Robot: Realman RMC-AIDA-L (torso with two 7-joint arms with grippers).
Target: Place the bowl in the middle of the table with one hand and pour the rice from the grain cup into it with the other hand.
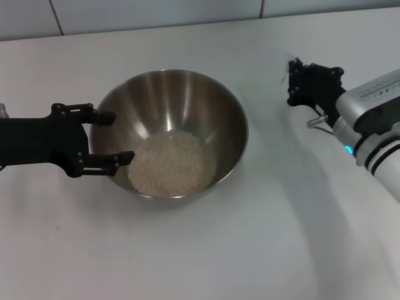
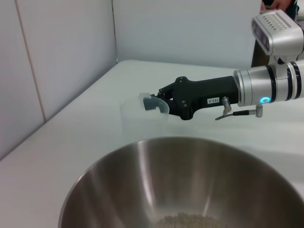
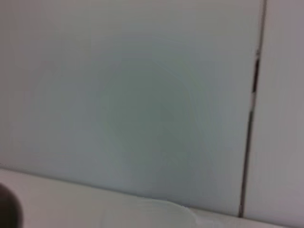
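Black two-pronged left tool (image 1: 112, 136), black right tool (image 2: 153, 99), silver-white arm segments, blue light

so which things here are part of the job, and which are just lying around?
Job:
- bowl, mid-table
- rice, in the bowl
- grain cup, at the right gripper
- left gripper, open around the bowl's near rim
- table

Lying around:
- nothing loose; only the tiled wall behind

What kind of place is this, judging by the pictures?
Probably a robot test bench staged like a kitchen counter: a plain white table against a pale tiled wall, with only a steel bowl of rice between two robot arms.
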